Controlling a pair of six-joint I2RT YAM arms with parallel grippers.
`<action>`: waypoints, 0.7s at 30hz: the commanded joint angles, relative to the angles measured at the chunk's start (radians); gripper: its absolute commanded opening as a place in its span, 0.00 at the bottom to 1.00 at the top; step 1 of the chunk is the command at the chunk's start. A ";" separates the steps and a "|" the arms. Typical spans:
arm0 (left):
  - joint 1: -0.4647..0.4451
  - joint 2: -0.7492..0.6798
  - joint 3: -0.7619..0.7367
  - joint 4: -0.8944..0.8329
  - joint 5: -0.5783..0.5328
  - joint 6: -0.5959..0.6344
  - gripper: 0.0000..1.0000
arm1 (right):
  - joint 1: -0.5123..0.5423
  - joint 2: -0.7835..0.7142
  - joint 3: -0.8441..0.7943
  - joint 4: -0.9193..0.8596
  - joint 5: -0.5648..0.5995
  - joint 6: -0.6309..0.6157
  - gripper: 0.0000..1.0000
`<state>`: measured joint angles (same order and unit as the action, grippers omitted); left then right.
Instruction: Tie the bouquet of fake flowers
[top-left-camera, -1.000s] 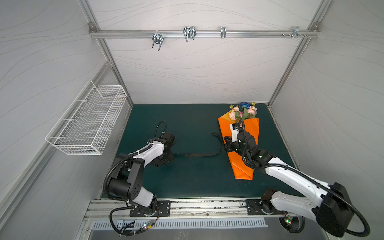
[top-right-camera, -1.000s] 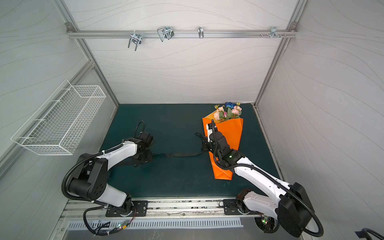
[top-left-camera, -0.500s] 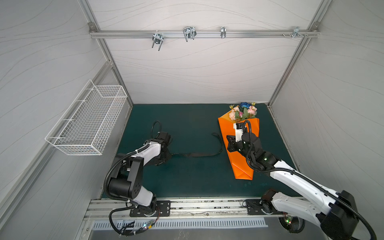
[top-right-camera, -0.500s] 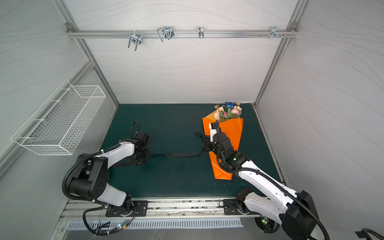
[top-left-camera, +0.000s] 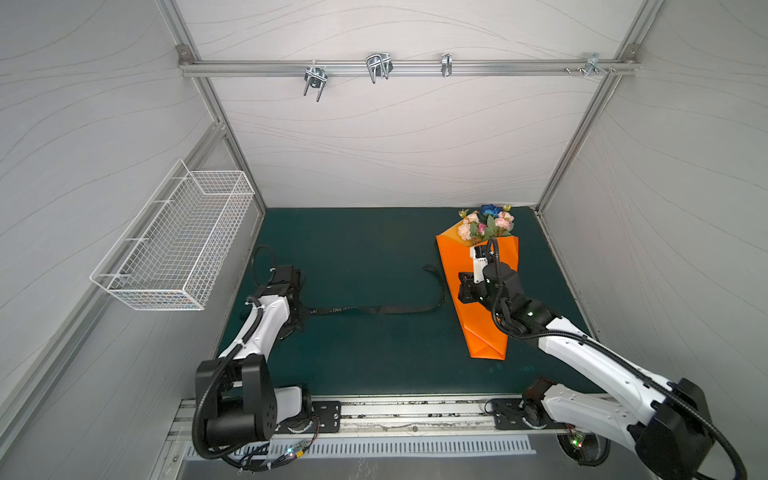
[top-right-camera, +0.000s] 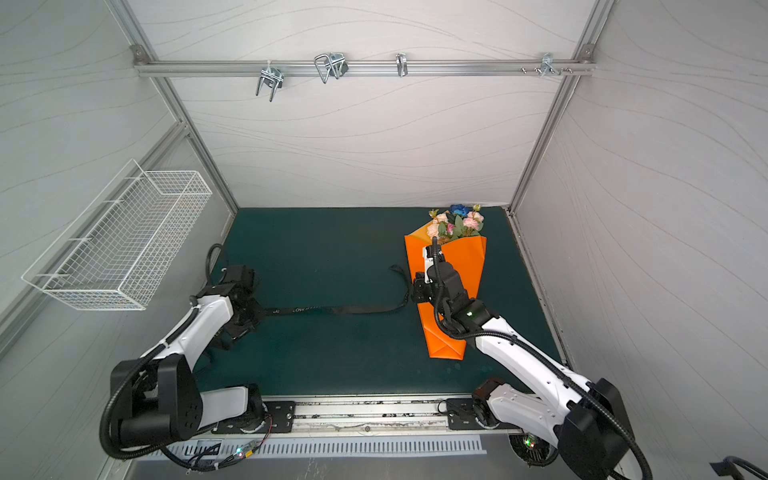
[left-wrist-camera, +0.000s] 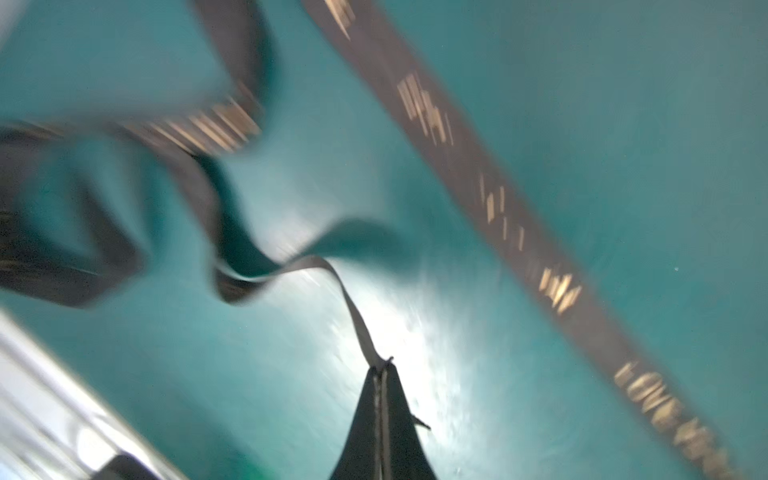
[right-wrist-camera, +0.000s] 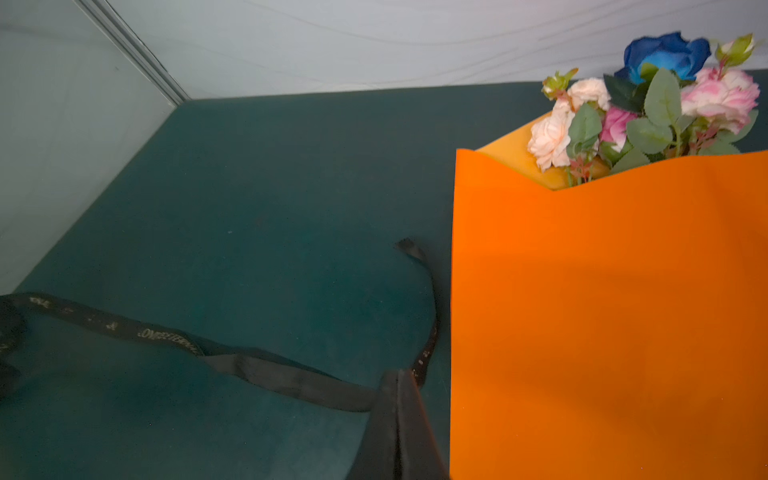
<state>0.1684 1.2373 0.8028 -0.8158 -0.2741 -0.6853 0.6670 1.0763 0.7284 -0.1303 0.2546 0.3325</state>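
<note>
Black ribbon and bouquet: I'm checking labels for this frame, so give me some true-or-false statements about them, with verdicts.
1. The left claw is shut on the black fabric ribbon with gold lettering. True.
2. The ribbon is tied around the orange wrapping paper. False: it runs over the dark green mat, beside the paper.
3. The bouquet of fake flowers, pink and peach blooms, pokes out of the paper's open end. True.
4. The right claw hangs open above the flowers. False: it is shut on the ribbon, beside the paper.
</note>
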 joint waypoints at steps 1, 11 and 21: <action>0.034 -0.038 0.106 -0.009 -0.229 -0.006 0.00 | -0.002 0.060 0.043 -0.103 -0.019 0.002 0.01; 0.042 0.186 0.313 0.002 -0.430 0.008 0.63 | -0.070 0.154 0.107 -0.281 0.027 0.040 0.21; -0.165 0.184 0.274 0.144 -0.053 -0.019 0.74 | -0.315 0.153 0.125 -0.325 -0.082 0.021 0.41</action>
<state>0.0921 1.4380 1.0611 -0.7364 -0.4625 -0.6758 0.3847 1.2297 0.8310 -0.4084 0.2161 0.3660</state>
